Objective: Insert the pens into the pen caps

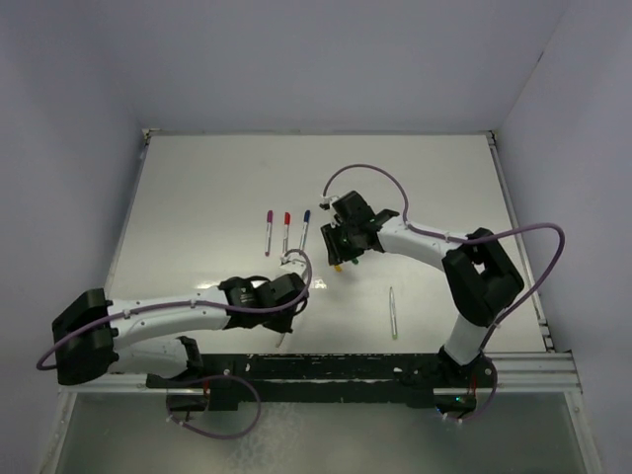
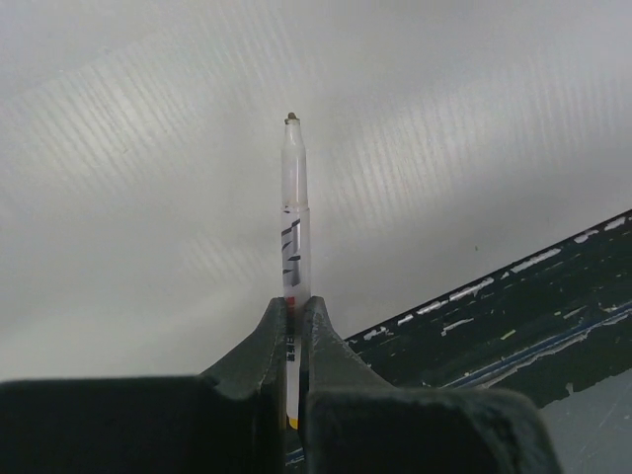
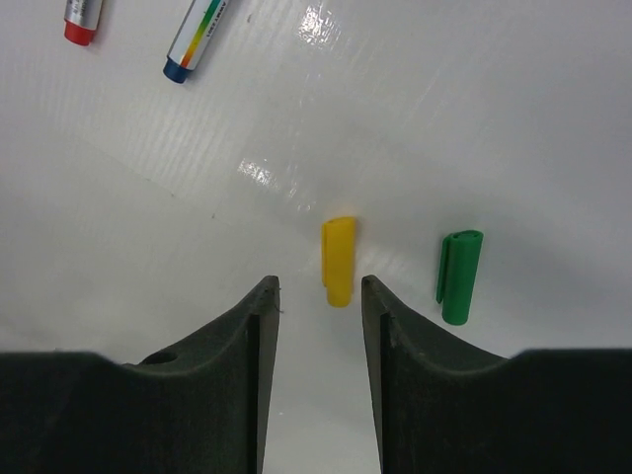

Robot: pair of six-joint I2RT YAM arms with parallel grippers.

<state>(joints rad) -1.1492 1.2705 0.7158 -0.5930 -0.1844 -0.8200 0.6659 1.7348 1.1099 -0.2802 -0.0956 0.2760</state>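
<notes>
Your left gripper [image 2: 293, 306] clamps a thin silvery-white plastic marker pen [image 2: 294, 207], tip outward. Your right gripper [image 3: 319, 291], jaws apart, hangs over the stubby yellow plastic cap [image 3: 339, 260] lying on the white surface [image 3: 148, 197], just ahead between them, its length running straight away.

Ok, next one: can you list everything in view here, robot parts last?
capped pens: three, silvery, with purple, red and blue caps, side by side mid-table
loose pen: one, silvery, uncapped, near the right arm's base
held pen: one, whitish, in the left gripper
yellow cap: one, just ahead of the right gripper's fingertips
green cap: one, beside the yellow cap
table: one, white
left gripper: shut on the held pen
right gripper: open, holding nothing
</notes>
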